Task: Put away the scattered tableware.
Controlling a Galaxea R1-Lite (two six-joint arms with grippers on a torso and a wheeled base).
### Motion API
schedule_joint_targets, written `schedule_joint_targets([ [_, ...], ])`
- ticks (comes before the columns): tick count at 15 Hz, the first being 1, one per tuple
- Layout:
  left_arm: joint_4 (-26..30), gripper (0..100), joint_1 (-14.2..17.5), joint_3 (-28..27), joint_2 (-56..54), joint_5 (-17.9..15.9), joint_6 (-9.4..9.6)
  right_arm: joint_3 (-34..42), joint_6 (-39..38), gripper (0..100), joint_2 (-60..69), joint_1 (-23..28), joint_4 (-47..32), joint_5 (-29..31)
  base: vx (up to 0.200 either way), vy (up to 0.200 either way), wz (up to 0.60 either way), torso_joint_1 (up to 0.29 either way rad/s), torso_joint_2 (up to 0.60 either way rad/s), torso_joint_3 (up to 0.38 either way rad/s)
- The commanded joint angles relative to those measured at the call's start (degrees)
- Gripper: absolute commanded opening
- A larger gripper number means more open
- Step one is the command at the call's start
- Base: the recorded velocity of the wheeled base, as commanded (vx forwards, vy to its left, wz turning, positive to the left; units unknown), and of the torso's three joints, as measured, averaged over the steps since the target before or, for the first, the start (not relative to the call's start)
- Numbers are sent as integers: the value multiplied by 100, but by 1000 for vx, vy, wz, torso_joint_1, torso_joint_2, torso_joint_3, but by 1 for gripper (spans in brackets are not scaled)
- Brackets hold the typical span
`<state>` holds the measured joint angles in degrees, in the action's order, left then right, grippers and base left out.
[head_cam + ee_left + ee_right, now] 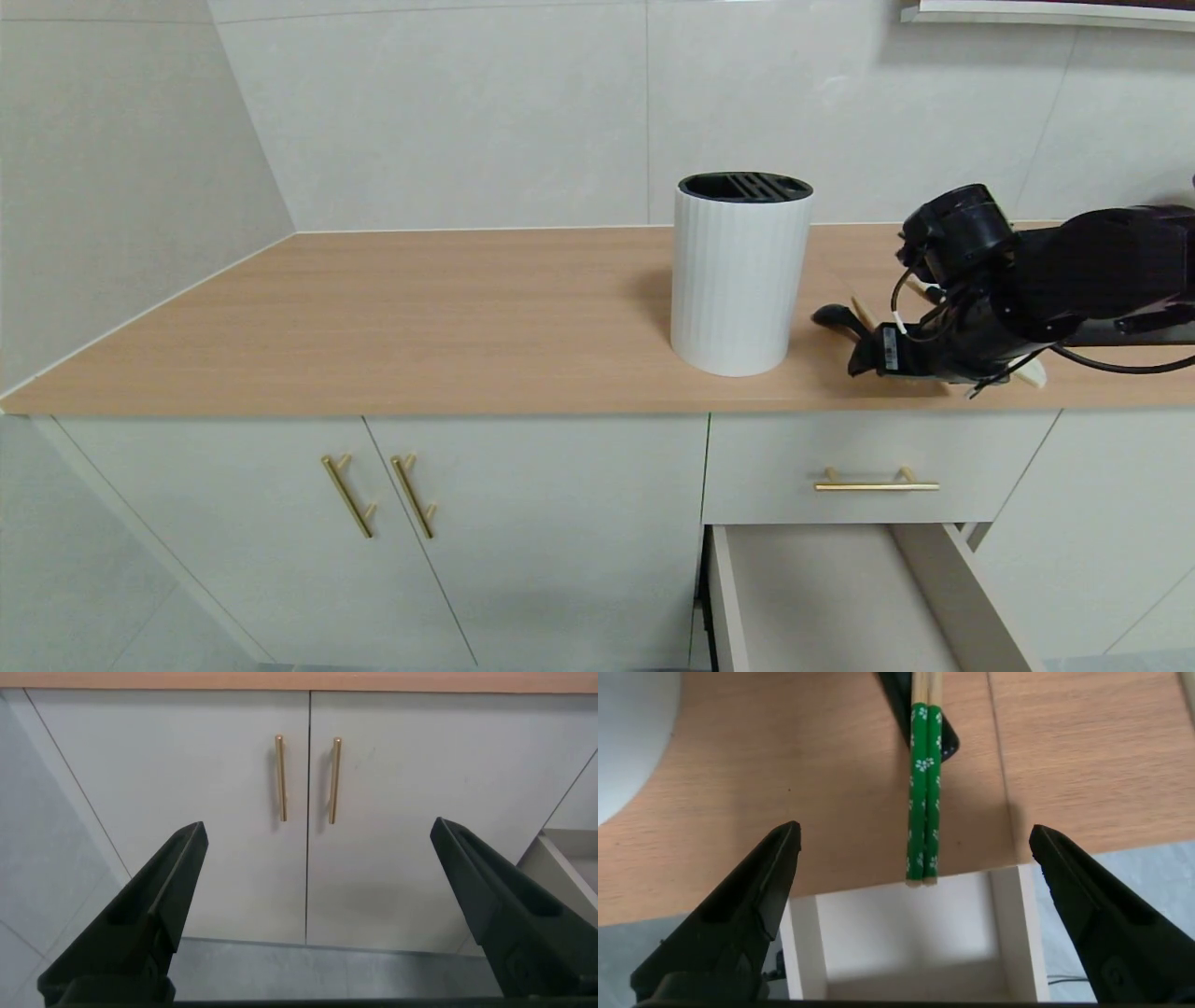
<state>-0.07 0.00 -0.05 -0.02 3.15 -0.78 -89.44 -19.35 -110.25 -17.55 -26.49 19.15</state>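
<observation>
Right jaws: wide open, empty, over the chopsticks [923,784].
The pair is laid on the counter [738,812], ends overhanging its edge above an open drawer [805,943]; a glancing closure could tip it off.

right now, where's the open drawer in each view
head view: open drawer low on the right, under the closed drawer.
left wrist view: a corner of it beside the cabinet doors.
right wrist view: just past the wooden countertop, beneath the chopsticks.
shared landmark: that countertop.
</observation>
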Motion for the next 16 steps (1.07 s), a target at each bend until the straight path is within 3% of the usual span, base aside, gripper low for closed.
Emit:
schedule_joint_targets([
  [1,-1,100,0,5,2,2,-1,-3,1,100,-67,6,4,1,0,0,0,0,0,0],
  [4,-1,100,0,-4,2,2,-1,-29,1,100,-102,15,4,1,0,0,0,0,0,0],
  [5,-1,100,0,5,2,2,-1,-38,1,0,-111,68,4,1,0,0,0,0,0,0],
  [13,-1,100,0,5,2,2,-1,-29,-17,0,83,86,4,1,0,0,0,0,0,0],
  [16,-1,100,0,-4,2,2,-1,85,-17,0,698,86,-49,-25,0,0,0,0,0,0],
])
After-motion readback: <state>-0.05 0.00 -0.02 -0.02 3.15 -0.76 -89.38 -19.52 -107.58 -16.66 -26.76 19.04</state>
